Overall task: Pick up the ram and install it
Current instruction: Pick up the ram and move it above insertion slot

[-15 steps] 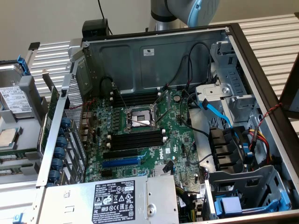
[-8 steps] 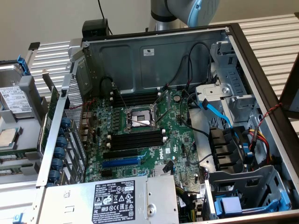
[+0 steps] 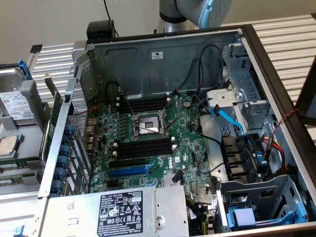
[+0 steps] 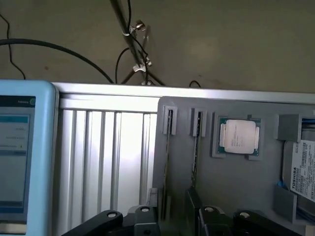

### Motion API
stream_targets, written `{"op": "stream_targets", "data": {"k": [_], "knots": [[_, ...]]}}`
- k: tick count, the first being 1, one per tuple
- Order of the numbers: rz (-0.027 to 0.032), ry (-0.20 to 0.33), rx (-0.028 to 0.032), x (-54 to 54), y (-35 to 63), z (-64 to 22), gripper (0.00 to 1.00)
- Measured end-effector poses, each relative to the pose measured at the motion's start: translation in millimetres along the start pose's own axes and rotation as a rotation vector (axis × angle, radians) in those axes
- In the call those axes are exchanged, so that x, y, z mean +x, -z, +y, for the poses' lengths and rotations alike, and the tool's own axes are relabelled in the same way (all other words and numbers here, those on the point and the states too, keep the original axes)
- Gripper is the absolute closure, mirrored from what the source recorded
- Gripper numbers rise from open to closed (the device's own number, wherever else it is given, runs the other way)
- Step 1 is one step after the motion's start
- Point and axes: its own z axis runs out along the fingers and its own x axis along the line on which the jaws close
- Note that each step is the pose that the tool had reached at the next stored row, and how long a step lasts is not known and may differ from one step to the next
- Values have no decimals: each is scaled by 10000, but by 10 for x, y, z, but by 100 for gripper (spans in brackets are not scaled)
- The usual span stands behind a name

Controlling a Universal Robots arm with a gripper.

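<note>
Wrist view shows me the black gripper [image 4: 172, 221] with fingers released, grasping nothing, close to the grey plastic tray [image 4: 246, 187]. The thin green ram stick [image 4: 168, 157] stands on edge in a tray slot, near the square silver processor chip [image 4: 239, 136].

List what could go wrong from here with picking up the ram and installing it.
1. Two thin flat ram sticks stand edge-on in neighbouring slots of the grey holder tray; the open end effector could catch the wrong one or nudge both.
2. Thin black wires cross the long black memory slots; the stick might snag them.
3. The bare silver processor socket lies between the slot banks; a misaligned descent could strike it.
</note>
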Motion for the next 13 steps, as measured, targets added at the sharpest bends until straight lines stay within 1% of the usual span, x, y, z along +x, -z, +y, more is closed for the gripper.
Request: {"op": "stream_targets", "data": {"k": [4,7,11,13], "knots": [[0,1,-4,1,-72,-25,64],[-1,1,-18,2,-126,-45,64],[-7,-32,-78,2,-185,-55,64],[-23,-90,-92,2,-213,-57,64]]}}
